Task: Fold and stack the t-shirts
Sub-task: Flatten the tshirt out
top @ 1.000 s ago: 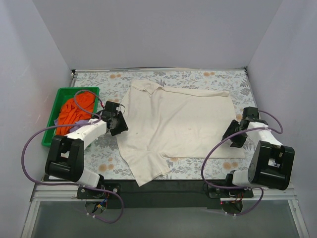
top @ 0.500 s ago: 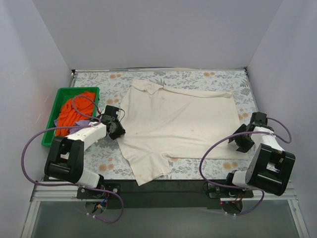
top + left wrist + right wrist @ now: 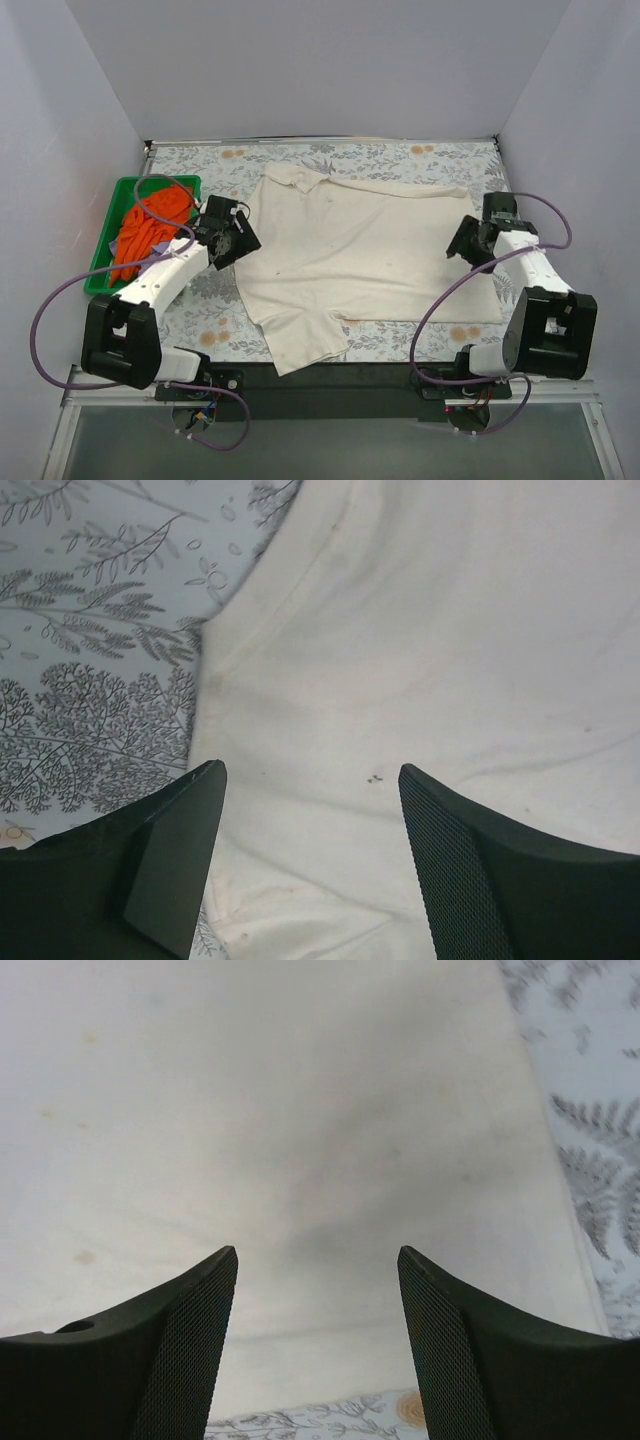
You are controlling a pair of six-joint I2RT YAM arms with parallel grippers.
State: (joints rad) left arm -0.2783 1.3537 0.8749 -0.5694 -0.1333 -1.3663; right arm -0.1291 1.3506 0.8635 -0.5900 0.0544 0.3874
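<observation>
The large cream t-shirt [image 3: 360, 250] lies spread flat on the floral table, collar at the far left, one sleeve hanging toward the near edge. My left gripper [image 3: 236, 240] is open and empty, just above the shirt's left edge; the cream cloth [image 3: 420, 650] fills the space between its fingers. My right gripper [image 3: 462, 243] is open and empty over the shirt's right edge; the cloth [image 3: 300, 1130] lies below it. The orange t-shirt [image 3: 150, 225] is bunched in the green tray, with a bit of lavender t-shirt [image 3: 122, 243] beside it.
The green plastic tray [image 3: 108, 250] stands at the left edge of the table. Grey walls close in the back and both sides. Purple cables loop beside both arms. The floral tablecloth [image 3: 440, 160] shows around the shirt.
My left gripper has moved straight up over the shirt's left edge. My right gripper has moved up and a little toward the back wall, still over the shirt's right edge.
</observation>
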